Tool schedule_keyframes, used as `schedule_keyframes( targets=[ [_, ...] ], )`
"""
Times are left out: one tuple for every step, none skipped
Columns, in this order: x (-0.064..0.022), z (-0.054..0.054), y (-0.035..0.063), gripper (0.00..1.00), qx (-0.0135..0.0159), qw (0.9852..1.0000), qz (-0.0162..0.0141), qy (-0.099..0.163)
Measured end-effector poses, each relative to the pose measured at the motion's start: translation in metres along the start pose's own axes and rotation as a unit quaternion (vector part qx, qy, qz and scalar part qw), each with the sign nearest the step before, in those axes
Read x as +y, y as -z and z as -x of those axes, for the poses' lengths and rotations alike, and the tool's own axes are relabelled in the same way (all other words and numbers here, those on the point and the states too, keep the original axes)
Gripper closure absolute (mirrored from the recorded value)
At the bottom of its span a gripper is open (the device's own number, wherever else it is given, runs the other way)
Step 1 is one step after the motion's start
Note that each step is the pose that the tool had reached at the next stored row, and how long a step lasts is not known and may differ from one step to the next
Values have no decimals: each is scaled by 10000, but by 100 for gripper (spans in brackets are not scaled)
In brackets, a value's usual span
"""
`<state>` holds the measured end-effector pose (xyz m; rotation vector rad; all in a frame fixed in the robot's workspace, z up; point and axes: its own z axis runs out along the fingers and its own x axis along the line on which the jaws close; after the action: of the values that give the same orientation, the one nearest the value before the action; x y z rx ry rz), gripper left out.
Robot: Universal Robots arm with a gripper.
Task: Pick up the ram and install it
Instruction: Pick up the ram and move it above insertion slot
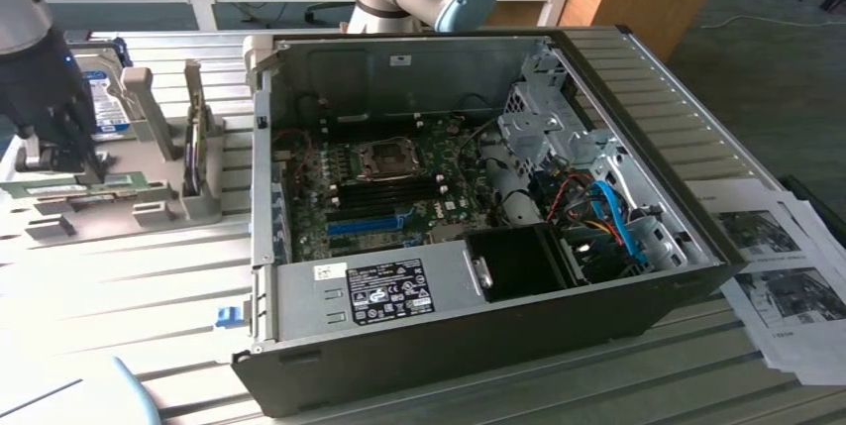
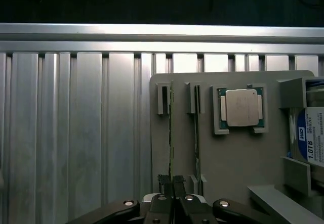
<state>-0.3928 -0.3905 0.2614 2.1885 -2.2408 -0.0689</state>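
Note:
The ram (image 2: 170,133) is a thin green stick held on edge just above a slot of the grey holder (image 2: 233,158). My gripper (image 2: 171,184) is near the middle of it, its two dark fingers (image 2: 164,182) pressed against either side of the stick. In the exterior view the gripper (image 1: 79,167) hangs low over the holder at the far left, on the green ram (image 1: 59,188). A second stick (image 2: 197,133) stands in the neighbouring slot. The open computer case (image 1: 331,296) lies to the exterior view's right, with the motherboard's dark ram slots (image 1: 390,190) exposed.
On the same holder sit a square silver processor (image 2: 241,107) and a hard drive (image 2: 314,140) with a blue-white label. The holder rests on a ribbed metal table (image 2: 76,133). Printed sheets (image 1: 780,266) lie to the exterior view's right of the case.

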Motion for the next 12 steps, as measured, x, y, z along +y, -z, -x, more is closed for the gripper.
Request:
schedule_keyframes(
  targets=[
    [0, 0, 19, 89, 0, 10000, 0, 0],
    [0, 1, 37, 89, 0, 10000, 0, 0],
    [0, 2, 56, 89, 1, 10000, 0, 0],
    [-1, 2, 77, 89, 1, 10000, 0, 0],
    [-1, 2, 98, 89, 1, 10000, 0, 0],
    [-2, 3, 117, 89, 1, 10000, 0, 0],
    [-2, 4, 135, 89, 1, 10000, 0, 0],
    [-3, 4, 153, 89, 1, 10000, 0, 0],
    [-4, 5, 171, 89, 1, 10000, 0, 0],
    [-4, 5, 189, 89, 1, 10000, 0, 0],
    [-5, 6, 208, 89, 1, 10000, 0, 0],
    [-6, 6, 229, 89, 1, 10000, 0, 0]
  ],
)
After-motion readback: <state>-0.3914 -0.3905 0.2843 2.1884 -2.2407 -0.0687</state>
